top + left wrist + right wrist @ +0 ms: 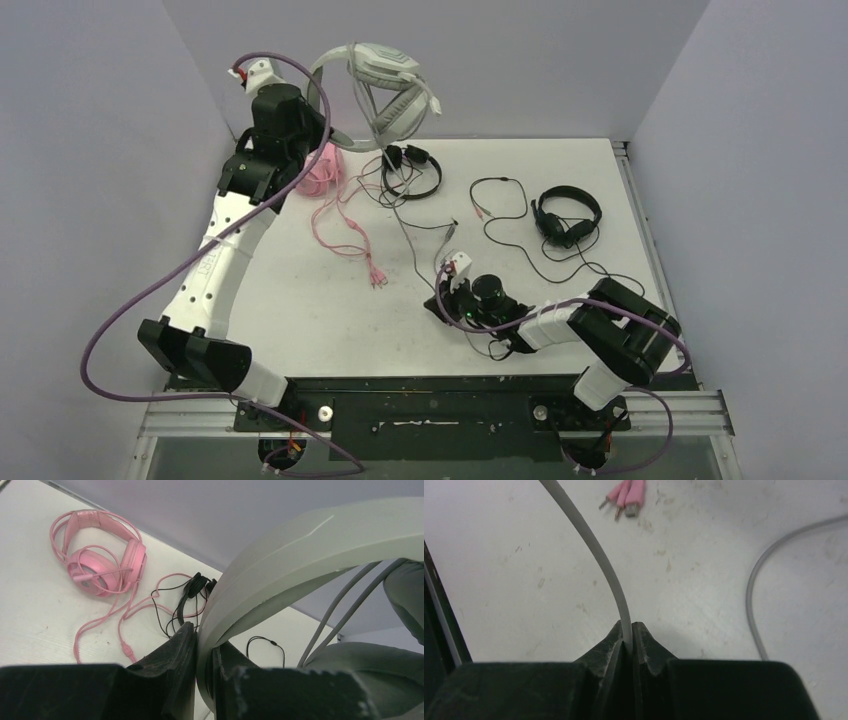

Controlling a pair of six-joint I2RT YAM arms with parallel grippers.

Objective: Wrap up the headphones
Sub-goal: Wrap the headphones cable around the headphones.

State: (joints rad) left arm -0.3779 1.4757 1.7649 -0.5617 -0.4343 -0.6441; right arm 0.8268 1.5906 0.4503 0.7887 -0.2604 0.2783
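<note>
My left gripper (335, 135) is shut on the headband of the bulky white-grey headset (385, 85) and holds it high above the table's back left; the band (300, 555) fills the left wrist view between my fingers. My right gripper (447, 290) is shut on that headset's grey cable (594, 555) low over the table near the front middle. The pink headset (322, 170) lies under the left gripper, its pink cable and plugs (377, 275) trailing forward. One thin black headset (412, 170) lies at back centre, the other (568, 215) at the right.
Black cables (500, 215) loop across the table's middle between the two black headsets. The pink plugs (626, 495) lie just ahead of my right gripper. Grey walls close the left, back and right sides.
</note>
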